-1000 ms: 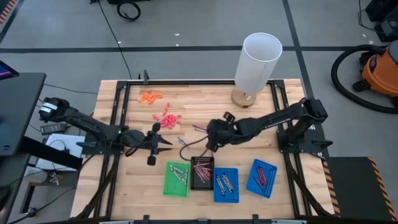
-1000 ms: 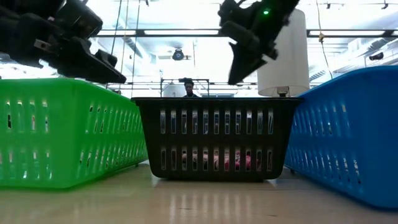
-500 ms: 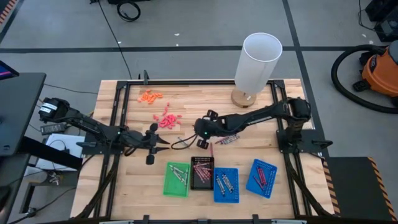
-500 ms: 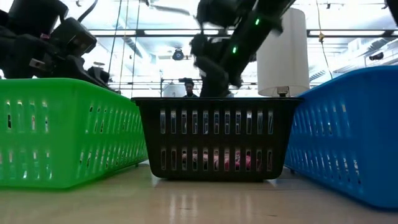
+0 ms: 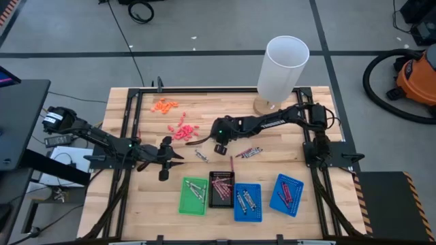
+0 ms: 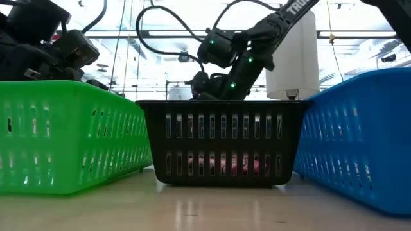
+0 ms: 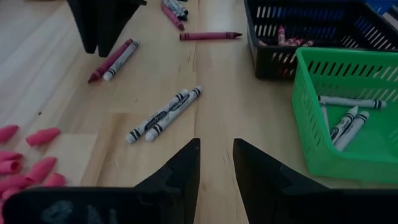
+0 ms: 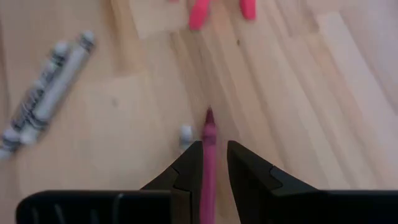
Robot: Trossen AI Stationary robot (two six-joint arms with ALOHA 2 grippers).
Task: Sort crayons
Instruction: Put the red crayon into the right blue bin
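Loose crayons lie flat on the wooden table: a grey pair (image 5: 199,156) (image 7: 165,114), a cluster of maroon and grey ones, a single maroon one (image 7: 210,36), and a pinkish-red crayon (image 8: 208,140) beside a grey one (image 8: 185,132). My right gripper (image 5: 219,146) (image 8: 214,165) stands open, slanting down over that last pair, and the pinkish-red crayon shows in the gap between its fingers. My left gripper (image 5: 168,158) (image 7: 216,165) is open and holds nothing, just short of the grey pair. Grey crayons lie in the green tray (image 7: 373,165).
Along the near edge stand the green tray (image 5: 193,196), a black tray (image 5: 221,188) and two blue trays (image 5: 247,201) (image 5: 286,194). A tall white cylinder (image 5: 283,68) stands at the far right. Orange bits (image 5: 163,105) and pink bits (image 5: 182,131) lie far left of the middle.
My right gripper has swung from beside the black tray toward the table's left and far edge. It has sunk toward the crayons in the middle and tipped further down. My left gripper has sunk a little behind the green tray.
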